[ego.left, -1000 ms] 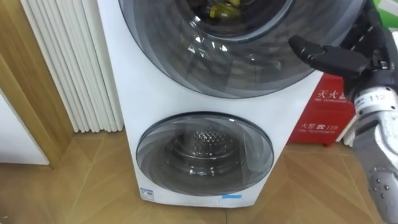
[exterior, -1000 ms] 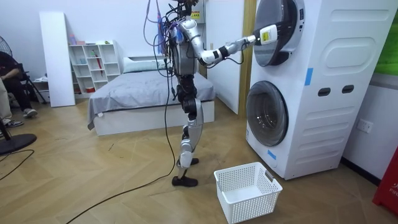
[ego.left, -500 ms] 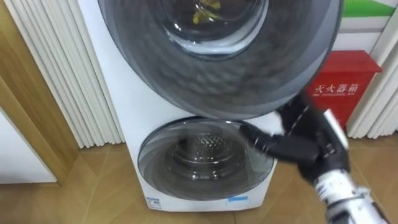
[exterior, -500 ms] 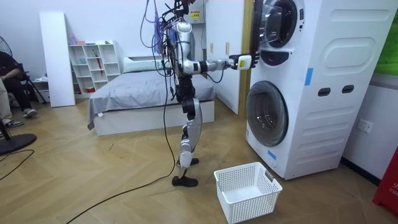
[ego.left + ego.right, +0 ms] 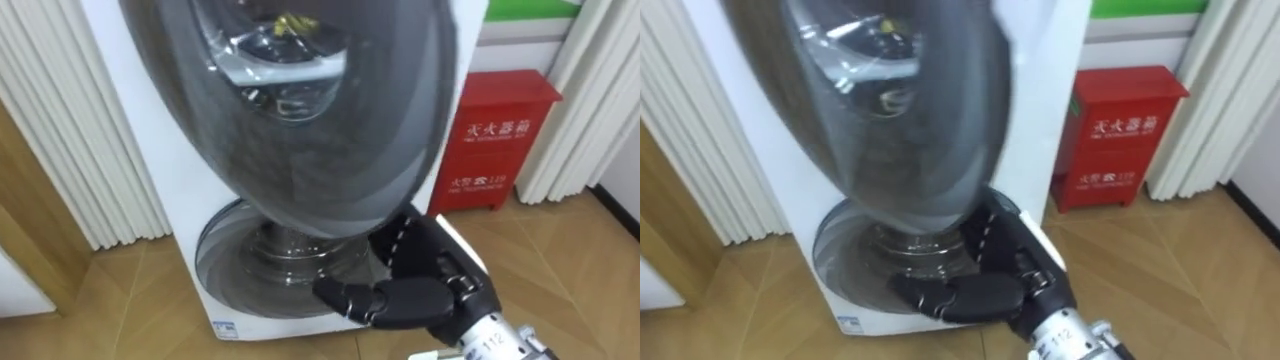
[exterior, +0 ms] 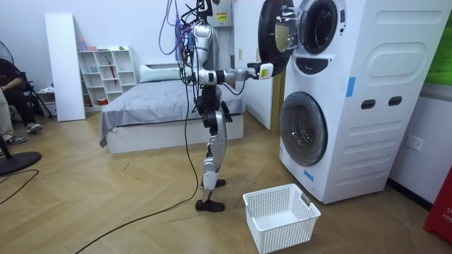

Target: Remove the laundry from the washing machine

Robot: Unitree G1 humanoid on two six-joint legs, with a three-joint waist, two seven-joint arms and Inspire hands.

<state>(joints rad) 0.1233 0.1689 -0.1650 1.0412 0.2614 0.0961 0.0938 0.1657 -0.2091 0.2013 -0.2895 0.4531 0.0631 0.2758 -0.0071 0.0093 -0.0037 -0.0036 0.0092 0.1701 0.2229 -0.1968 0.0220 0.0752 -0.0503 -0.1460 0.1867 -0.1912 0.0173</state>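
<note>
The robot stands in front of the washing machine (image 6: 367, 106), a tall white unit with two round doors, one above the other. The upper door (image 5: 330, 130) stands open toward the robot; the lower door (image 5: 260, 270) is closed. Of the clothes (image 5: 291, 21) I see a small yellow patch through the glass of the upper door, at 12 o'clock in the left eye view. I judge that they lie inside the upper drum.

The right hand (image 5: 425, 290) is at 5 o'clock from the upper door, just under its lower rim. Its fingers (image 5: 400, 240) are stretched nearly straight up toward the rim, the thumb points out to 9 o'clock, and the hand holds nothing. I cannot tell if the tips touch the rim.

The clothes are probably soft and light, perhaps damp and heavier, and they can catch on the drum's edge. It seems best to reach deep and close the fingers on a thick fold, not on a loose corner.

A white basket (image 6: 279, 215) waits on the wooden floor (image 6: 127, 212), at 4 o'clock from the robot's feet. A red box (image 5: 495, 140) stands at 3 o'clock of the machine. Behind the robot are a bed (image 6: 162, 106) and a white shelf (image 6: 106, 70).
</note>
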